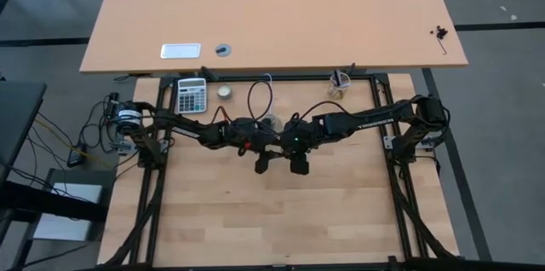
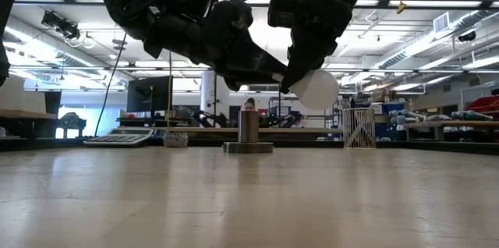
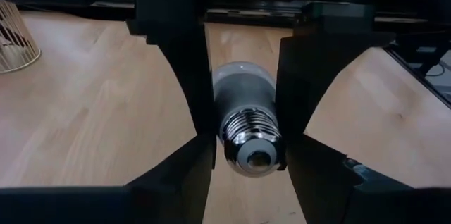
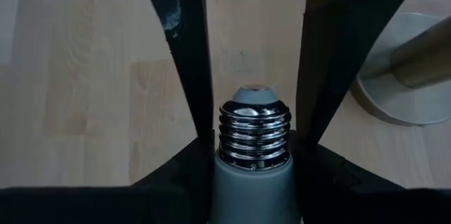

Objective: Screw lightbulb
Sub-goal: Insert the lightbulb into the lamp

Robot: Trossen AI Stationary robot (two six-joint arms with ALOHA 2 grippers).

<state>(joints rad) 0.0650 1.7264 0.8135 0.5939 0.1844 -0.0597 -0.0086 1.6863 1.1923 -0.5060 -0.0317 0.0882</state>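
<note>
Clearly mid-handover: both grippers' fingers clasp the lightbulb (image 3: 244,115) above the surface, so its screw end can be aimed at the socket (image 2: 248,129).

Behind the tool: a grey calculator (image 1: 192,95), a round pale tin (image 1: 224,92), a wire cup (image 1: 340,84), on the wooden counter (image 1: 281,211).

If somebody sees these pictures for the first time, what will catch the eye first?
First, the lightbulb, held up in the air over the table's middle, both grippers closed on it: the left gripper and the right gripper each hold it between their fingers. Next, the metal socket standing on the table beneath, empty.
</note>
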